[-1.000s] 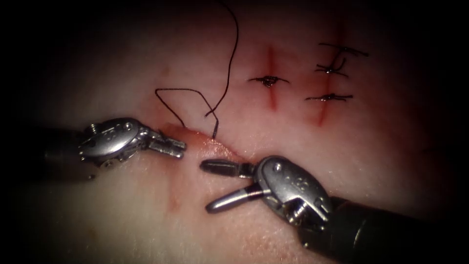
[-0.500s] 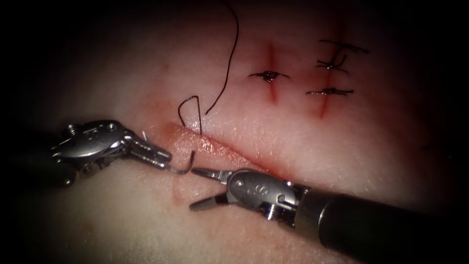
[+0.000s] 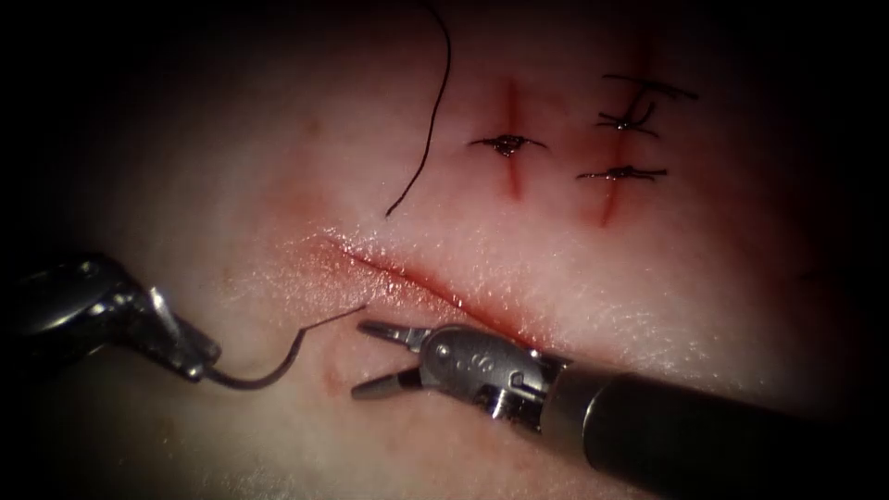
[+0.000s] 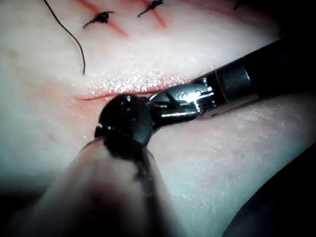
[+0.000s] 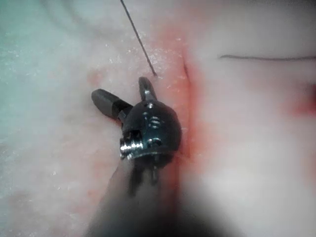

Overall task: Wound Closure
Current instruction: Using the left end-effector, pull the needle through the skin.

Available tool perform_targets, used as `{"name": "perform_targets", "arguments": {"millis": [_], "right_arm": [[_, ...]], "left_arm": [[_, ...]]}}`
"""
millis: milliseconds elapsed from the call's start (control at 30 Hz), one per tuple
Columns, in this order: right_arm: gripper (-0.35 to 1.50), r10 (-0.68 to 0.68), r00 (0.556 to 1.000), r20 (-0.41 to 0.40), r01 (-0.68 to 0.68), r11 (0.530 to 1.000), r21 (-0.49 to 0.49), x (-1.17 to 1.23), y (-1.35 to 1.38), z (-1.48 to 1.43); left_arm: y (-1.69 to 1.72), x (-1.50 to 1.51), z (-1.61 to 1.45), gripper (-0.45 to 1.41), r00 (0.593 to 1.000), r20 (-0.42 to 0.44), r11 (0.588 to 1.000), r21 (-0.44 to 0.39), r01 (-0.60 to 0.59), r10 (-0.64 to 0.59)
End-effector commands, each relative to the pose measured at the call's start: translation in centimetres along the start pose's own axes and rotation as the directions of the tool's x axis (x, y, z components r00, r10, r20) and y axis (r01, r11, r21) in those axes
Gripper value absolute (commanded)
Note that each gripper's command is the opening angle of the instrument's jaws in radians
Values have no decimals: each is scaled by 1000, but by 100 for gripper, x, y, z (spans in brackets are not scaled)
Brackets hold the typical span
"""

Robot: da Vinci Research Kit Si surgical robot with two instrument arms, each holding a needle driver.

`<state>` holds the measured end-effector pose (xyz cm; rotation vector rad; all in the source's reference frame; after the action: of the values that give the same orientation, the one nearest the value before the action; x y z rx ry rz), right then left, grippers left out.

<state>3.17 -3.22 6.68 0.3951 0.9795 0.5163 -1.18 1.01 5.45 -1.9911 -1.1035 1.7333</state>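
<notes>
While our left arm's steel needle driver (image 3: 190, 356) is clamping the thin curved steel needle (image 3: 269, 366) near one end, the needle is lying free above the pale tissue (image 3: 648, 268), at eight o'clock from the red cut (image 3: 417, 282). Our right arm's steel needle driver (image 3: 370, 356) is hovering beside it, jaws apart, holding nothing. Dark thread (image 3: 431, 120) is trailing at twelve o'clock.

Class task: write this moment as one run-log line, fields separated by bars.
left tool: shut on curved steel needle, near one end, out of pale pork tissue | right tool: open, empty | dark thread: on tissue
</notes>
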Motion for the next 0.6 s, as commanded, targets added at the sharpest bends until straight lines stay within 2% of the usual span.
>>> {"name": "perform_targets", "arguments": {"millis": [33, 67, 100, 167, 200, 233, 267, 400, 433, 467, 533, 600], "right_arm": [[83, 15, 1000, -1, -15, 1000, 16, 3, -4, 10], [84, 16, 1000, -1, -16, 1000, 17, 4, -5, 9], [84, 21, 1000, 1, -21, 1000, 20, 10, -6, 5], [84, 29, 1000, -6, -29, 999, 22, 17, -7, 0], [84, 39, 999, -8, -39, 999, 10, 25, -9, -6], [84, 42, 999, -9, -42, 999, 8, 28, -9, -8], [84, 48, 999, -10, -48, 999, 8, 34, -10, -11], [83, 49, 999, -13, -49, 999, 1, 35, -12, -12], [81, 48, 999, -13, -48, 999, 0, 34, -12, -12], [81, 44, 999, -9, -44, 999, -1, 31, -12, -10], [81, 44, 999, -5, -44, 999, -4, 25, -12, -7], [81, 48, 999, -5, -48, 999, -5, 23, -11, -6]], "left_arm": [[4, 6, -2, -45, 995, -15, 995, 39, -94, 95], [6, 11, -4, -45, 992, -16, 990, 56, -126, 127], [12, 19, -10, -45, 973, -9, 968, 99, -230, 232], [17, 24, -15, -45, 948, -1, 940, 126, -317, 319], [25, 28, -19, -45, 904, 16, 894, 143, -425, 427], [29, 30, -21, -45, 889, 18, 877, 151, -456, 458], [36, 34, -24, -45, 850, 16, 835, 175, -521, 526], [44, 43, -32, -45, 783, 16, 759, 234, -608, 622], [45, 47, -35, -45, 758, 21, 727, 266, -633, 652], [45, 54, -40, -45, 706, 39, 663, 309, -682, 707], [39, 69, -46, -45, 645, 77, 581, 364, -728, 761], [32, 78, -47, -45, 625, 108, 548, 382, -745, 773]]}}
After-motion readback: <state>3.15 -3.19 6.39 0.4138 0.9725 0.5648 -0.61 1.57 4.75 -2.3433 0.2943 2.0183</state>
